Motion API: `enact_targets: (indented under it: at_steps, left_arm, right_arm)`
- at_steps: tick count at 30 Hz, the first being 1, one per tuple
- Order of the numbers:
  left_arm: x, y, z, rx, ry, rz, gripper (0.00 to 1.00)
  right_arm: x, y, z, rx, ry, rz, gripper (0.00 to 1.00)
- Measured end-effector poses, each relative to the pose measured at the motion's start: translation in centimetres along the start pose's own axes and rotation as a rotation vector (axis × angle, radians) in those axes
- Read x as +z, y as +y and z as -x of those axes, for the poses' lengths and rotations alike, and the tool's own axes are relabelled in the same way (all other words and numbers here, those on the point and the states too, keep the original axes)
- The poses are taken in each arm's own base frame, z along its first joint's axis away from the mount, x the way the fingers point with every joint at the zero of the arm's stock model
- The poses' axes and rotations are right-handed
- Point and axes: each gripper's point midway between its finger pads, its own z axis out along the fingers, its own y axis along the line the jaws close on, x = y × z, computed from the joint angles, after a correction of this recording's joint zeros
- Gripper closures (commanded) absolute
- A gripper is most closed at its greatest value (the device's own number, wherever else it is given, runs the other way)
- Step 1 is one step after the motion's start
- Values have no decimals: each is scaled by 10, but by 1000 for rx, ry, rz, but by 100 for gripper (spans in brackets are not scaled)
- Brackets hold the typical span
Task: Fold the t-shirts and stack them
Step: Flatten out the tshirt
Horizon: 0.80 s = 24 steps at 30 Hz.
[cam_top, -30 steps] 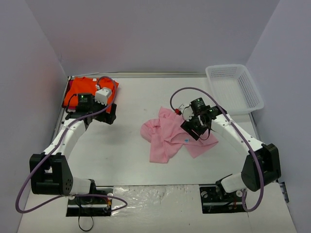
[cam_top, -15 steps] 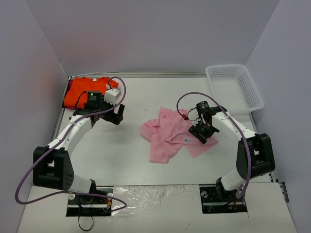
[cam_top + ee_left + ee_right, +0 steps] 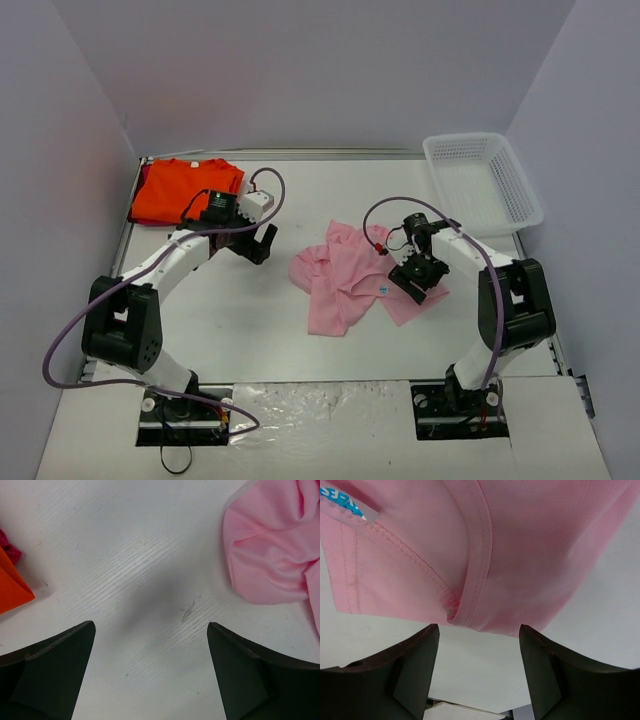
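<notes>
Hovering over bare table point(image 3: 250, 320), held the left gripper point(image 3: 150, 625) spread wide and empty, between the orange shirt point(image 3: 183, 190) in the far left corner and the crumpled pink shirt point(image 3: 345, 275) mid-table. Held the right gripper point(image 3: 479, 628) parted too, low at the pink shirt's right hem, clamping nothing.
</notes>
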Motion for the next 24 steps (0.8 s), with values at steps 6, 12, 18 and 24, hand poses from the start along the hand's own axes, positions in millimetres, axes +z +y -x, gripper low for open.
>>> enact_targets:
  at_steps: [6,12,18,24]
  left_arm:
    - [5,-2,-4,3,20,-3,6]
    - [7,-4,-6,6,28,-3,6]
    - [15,-10,-6,11,47,-27,6]
    - [38,-33,17,-14,47,-170,5]
  right_arm:
    - [11,1,1,-16,15,17,75]
    - [22,0,-2,-17,49,22,100]
    - [20,0,-2,-16,37,14,100]
    - [18,-1,2,-12,14,7,100]
